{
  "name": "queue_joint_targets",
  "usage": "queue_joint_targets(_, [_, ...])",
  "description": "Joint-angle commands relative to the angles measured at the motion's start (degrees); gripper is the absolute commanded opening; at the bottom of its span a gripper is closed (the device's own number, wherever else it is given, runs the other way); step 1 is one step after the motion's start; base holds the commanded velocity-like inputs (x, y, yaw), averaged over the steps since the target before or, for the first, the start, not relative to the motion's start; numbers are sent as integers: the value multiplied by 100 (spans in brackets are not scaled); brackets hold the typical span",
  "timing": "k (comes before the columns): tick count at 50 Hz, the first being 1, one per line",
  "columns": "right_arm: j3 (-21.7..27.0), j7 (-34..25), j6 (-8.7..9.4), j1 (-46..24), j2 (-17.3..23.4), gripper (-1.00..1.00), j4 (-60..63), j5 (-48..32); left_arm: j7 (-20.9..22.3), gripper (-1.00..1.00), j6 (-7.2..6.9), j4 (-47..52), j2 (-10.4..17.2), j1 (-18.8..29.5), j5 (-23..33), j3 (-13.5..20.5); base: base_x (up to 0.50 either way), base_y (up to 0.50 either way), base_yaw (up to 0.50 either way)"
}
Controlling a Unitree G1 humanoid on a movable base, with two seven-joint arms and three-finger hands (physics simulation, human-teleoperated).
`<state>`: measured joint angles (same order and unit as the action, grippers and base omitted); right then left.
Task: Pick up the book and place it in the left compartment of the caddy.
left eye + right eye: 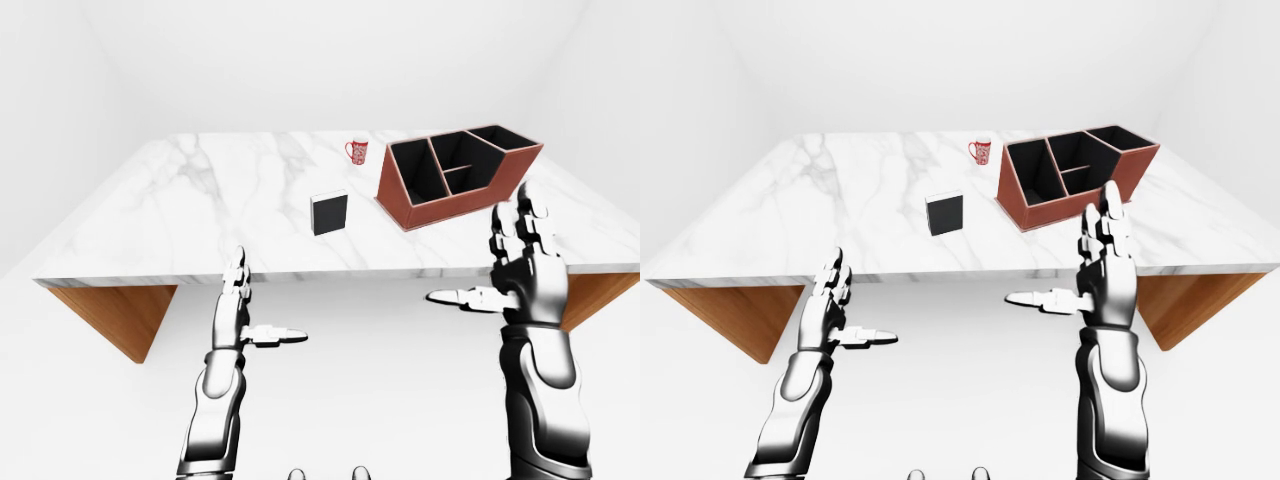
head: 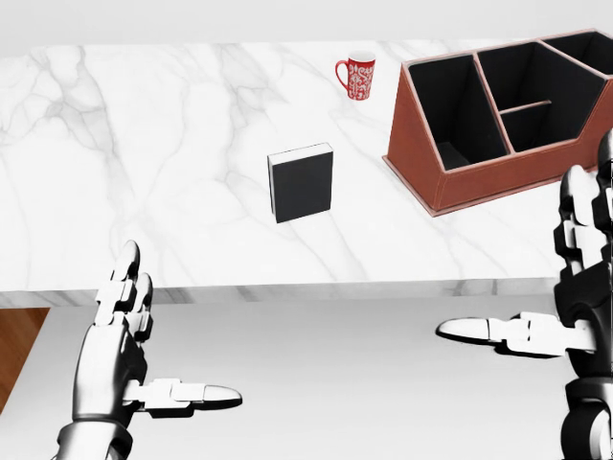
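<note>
Four dark caddy [image 2: 498, 182] compartments, book [image 2: 302, 183] left of it

Table [image 2: 172, 134] glossy white marble; caddy [image 2: 498, 177] perhaps leather; right hand [image 2: 575, 287] polished metal.

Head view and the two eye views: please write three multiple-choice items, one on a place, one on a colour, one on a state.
1. In the head view, where is the black book with white page edges relative to the red-brown leather caddy with black compartments?
A. to its left
B. inside it
C. to its right

2. What colour is the patterned mug on the white marble table?
A. blue
B. red
C. green

3. How is the silver right hand?
A. shut on the book
B. open, holding nothing
C. resting in the caddy

Answers: 1 A, it lies apart on bare marble; 2 B, red with a white rim; 3 B, fingers spread.
</note>
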<state>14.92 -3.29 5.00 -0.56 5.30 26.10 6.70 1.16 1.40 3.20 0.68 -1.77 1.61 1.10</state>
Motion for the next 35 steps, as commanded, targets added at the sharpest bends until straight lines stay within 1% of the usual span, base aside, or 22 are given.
queue_joint_targets(1, [479, -15, 0, -135, 182, 100, 396, 340, 10, 100, 92, -138, 9, 37, 8, 12, 0, 0, 0])
queue_joint_targets(2, [481, -13, 0, -136, 185, 100, 397, 344, 11, 100, 94, -141, 9, 37, 7, 13, 0, 0, 0])
queue_joint_targets(3, [647, -11, 0, -192, 199, 100, 352, 582, -4, 100, -27, 6, 0, 15, 17, 0, 0, 0, 0])
queue_joint_targets(4, [717, 31, 0, -208, 248, 100, 388, 669, -6, 100, -75, 65, -4, 2, 14, -5, 0, 0, 0])
queue_joint_targets(5, [792, 56, 0, -218, 288, 100, 418, 770, -1, 100, -1, -30, 3, 23, 2, 12, 0, 0, 0])
queue_joint_targets(6, [916, 96, 0, -239, 320, 100, 486, 968, 1, 100, 30, -69, 6, 31, 2, 15, 0, 0, 0])
queue_joint_targets(9, [1037, 149, 0, -250, 408, 100, 455, 1173, 0, 100, 33, -67, 5, 25, 14, 7, 0, 0, 0])
queue_joint_targets(11, [1176, 181, 0, -236, 480, 100, 464, 1348, -10, 100, -28, -7, 1, 22, 27, -4, 0, 0, 0])
queue_joint_targets(12, [1303, 218, 0, -235, 527, 100, 432, 1435, 8, 100, -33, -21, 1, 21, -5, 6, 0, 0, 0])
queue_joint_targets(13, [1304, 230, 0, -231, 539, 100, 428, 1450, 9, 100, -33, -21, 1, 21, -7, 7, 0, 0, 0])
queue_joint_targets(14, [1362, 235, 0, -226, 564, 100, 397, 1521, 2, 100, 0, -64, 8, 40, -10, 24, 0, 0, 0])
queue_joint_targets(16, [1523, 290, 0, -217, 604, 100, 411, 1741, 6, 100, -69, -17, 6, 50, -45, 38, 0, 0, 0])
queue_joint_targets(19, [1765, 385, 0, -195, 720, 100, 439, 2048, 2, 100, -72, -40, 9, 70, -75, 54, 0, 0, 0])
queue_joint_targets(20, [1931, 399, 0, -189, 796, 100, 401, 2191, -1, 100, -58, -60, 10, 69, -73, 53, 0, 0, 0])
queue_joint_targets(21, [1933, 411, 0, -182, 811, 100, 396, 2210, -1, 100, -52, -59, 9, 62, -70, 47, 0, 0, 0])
queue_joint_targets(23, [2026, 500, 0, -153, 847, 100, 418, 2351, -5, 100, -94, 45, -2, 9, -32, 3, 0, 0, 0])
queue_joint_targets(27, [2292, 415, 0, 1, 894, 100, 337, 2475, -7, 100, -37, -20, 2, 30, -11, 5, 0, 0, 0])
queue_joint_targets(29, [2394, 408, 0, 16, 918, 100, 251, 2557, -3, 100, -42, -7, 2, 26, -19, 9, 0, 0, 0])
queue_joint_targets(32, [2683, 477, 0, 42, 1004, 100, 195, 2979, 2, 100, 52, -123, 9, 50, -24, 23, 0, 0, 0])
queue_joint_targets(35, [2829, 425, 0, 117, 1119, 100, 121, 3186, -1, 100, 20, -78, 6, 37, -17, 16, 0, 0, 0])
